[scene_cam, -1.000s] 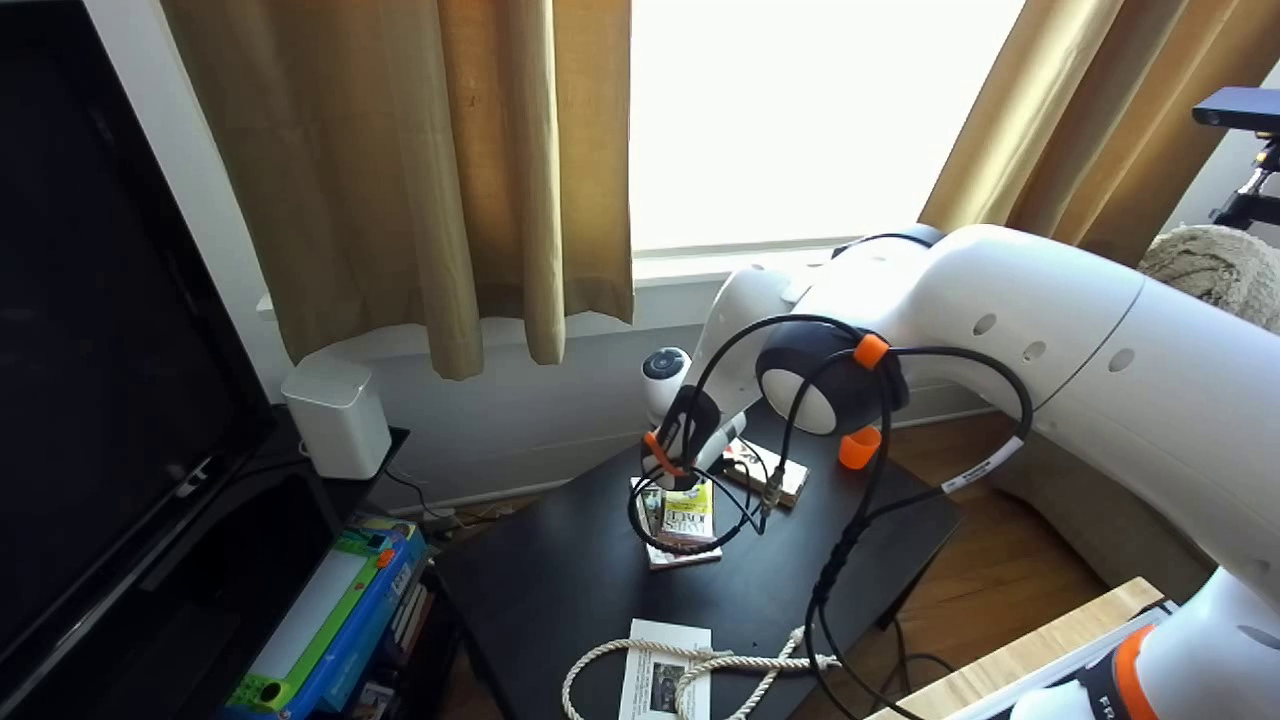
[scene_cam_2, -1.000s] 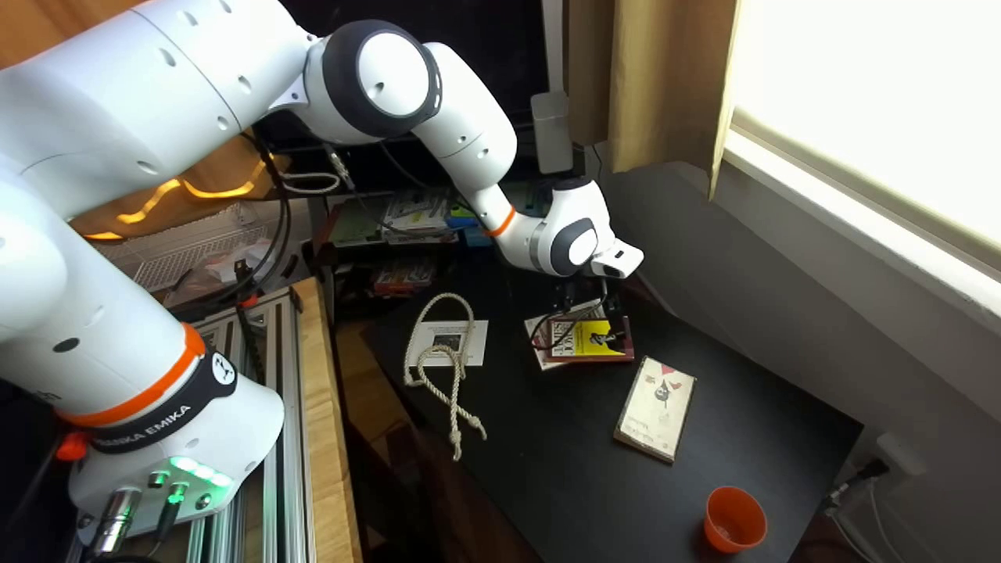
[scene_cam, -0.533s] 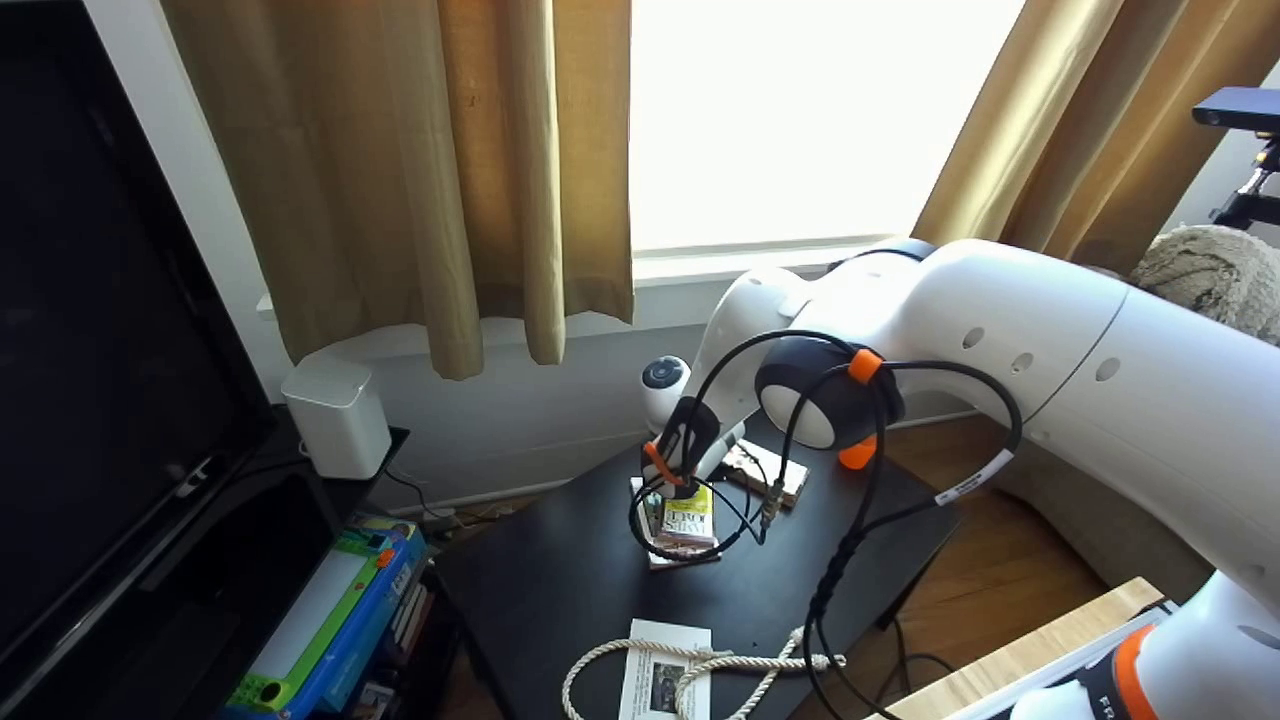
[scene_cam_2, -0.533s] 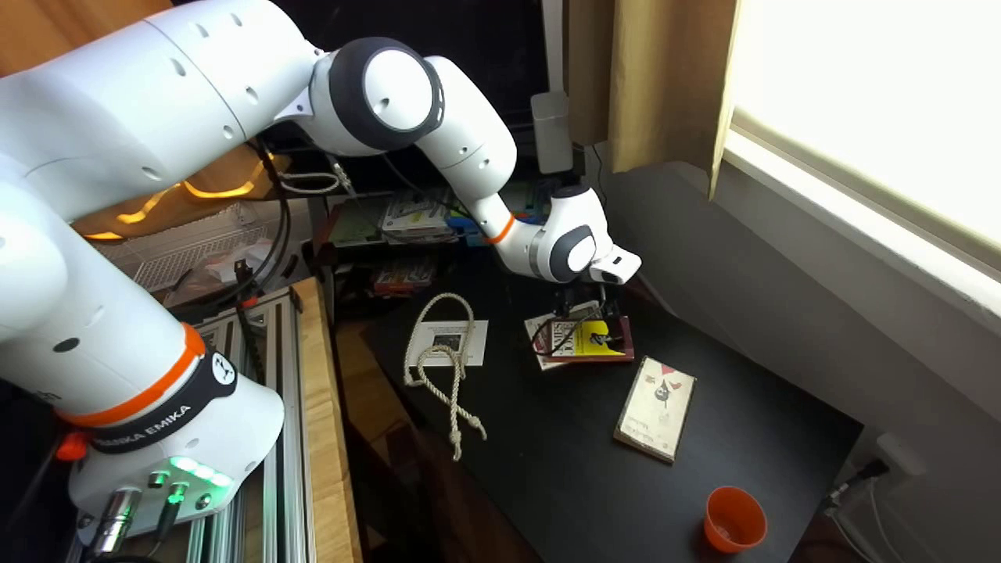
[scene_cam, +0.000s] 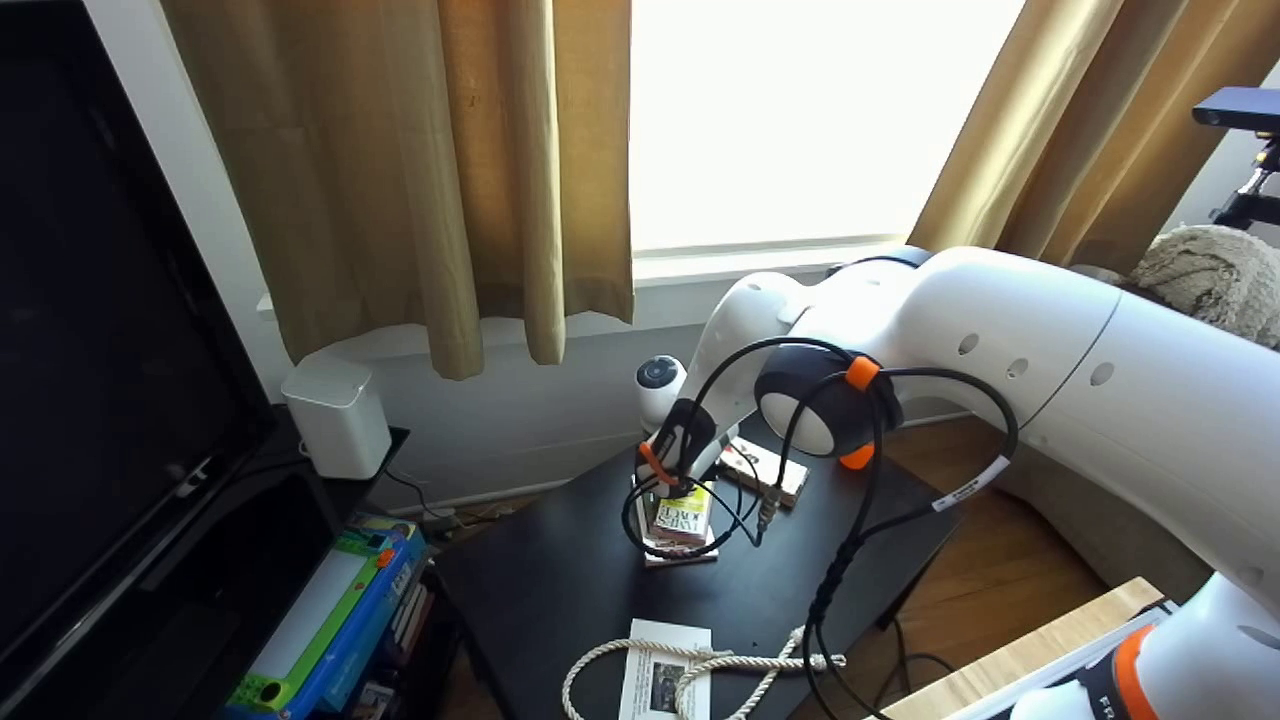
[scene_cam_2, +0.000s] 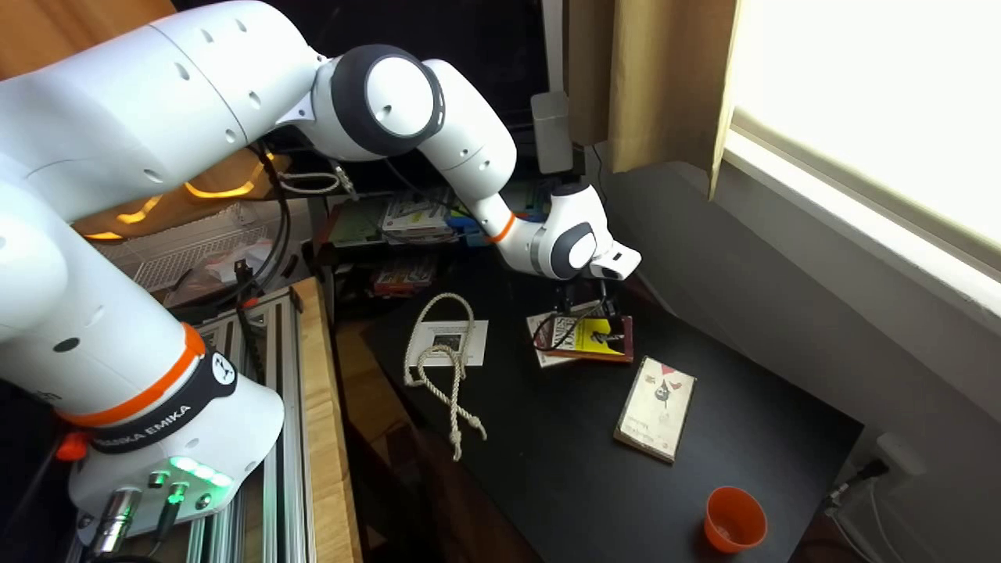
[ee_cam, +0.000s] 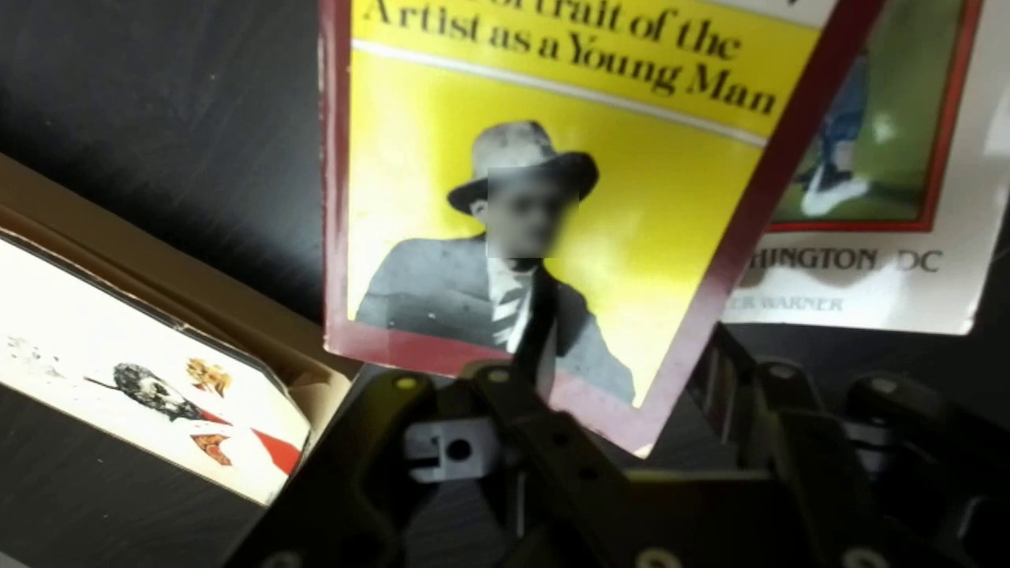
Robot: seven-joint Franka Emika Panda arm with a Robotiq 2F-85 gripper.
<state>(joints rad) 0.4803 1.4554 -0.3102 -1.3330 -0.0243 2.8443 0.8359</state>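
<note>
One yellow book (ee_cam: 623, 229) partly behind the pincer (ee_cam: 631, 339), grip unclear

White arm (scene_cam_2: 473, 125) bent downward, fingers (ee_cam: 732, 375) parted

Looking down from afar in both exterior views, sharing table (scene_cam_2: 547, 438) and window (scene_cam: 820, 130); facing a book (ee_cam: 544, 237) closely, perhaps aslant, in the wrist view.

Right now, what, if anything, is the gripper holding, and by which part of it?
Whether the gripper holds the yellow book cannot be told; its jaws are near the book's corner.
</note>
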